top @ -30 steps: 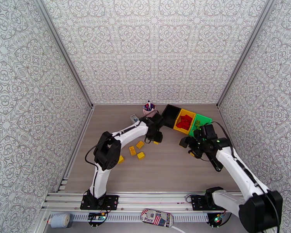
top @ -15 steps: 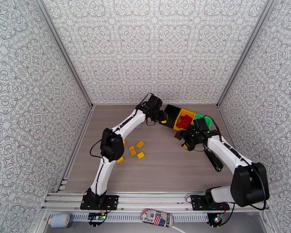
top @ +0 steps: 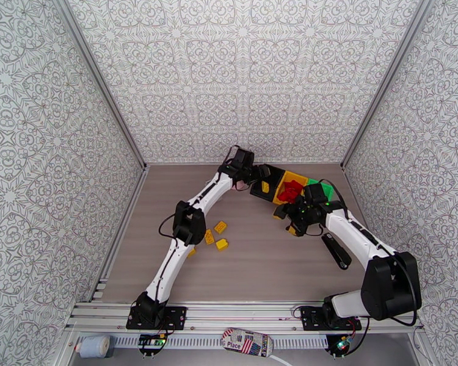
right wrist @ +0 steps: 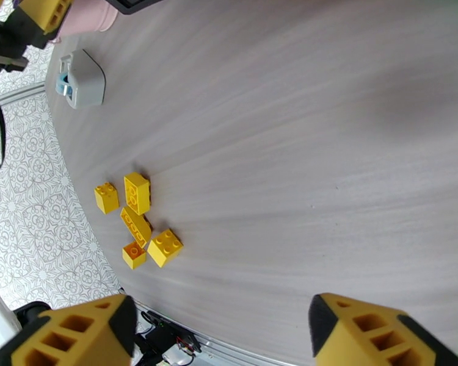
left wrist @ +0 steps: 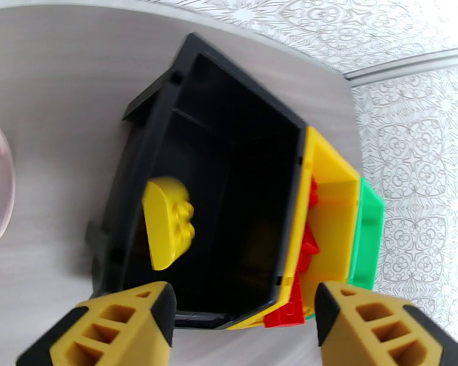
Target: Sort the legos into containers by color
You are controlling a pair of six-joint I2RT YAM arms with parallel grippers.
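Left claw (left wrist: pixel 244 306) wide over the black bin (left wrist: pixel 229 129), 1 yellow brick (left wrist: pixel 168 224) inside; right claw (right wrist: pixel 221 312) wide, empty; 5 loose bricks (right wrist: pixel 137 193) well apart from that bin, unsorted.

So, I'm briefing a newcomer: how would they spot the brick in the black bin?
At the table's far edge three bins sit joined in a row. The black bin at the left end holds one yellow brick; the yellow bin beside it holds red bricks.

High rear camera overlooks the table (top: pixel 259 276); left wrist sees containers (left wrist: pixel 247 172) close-up.
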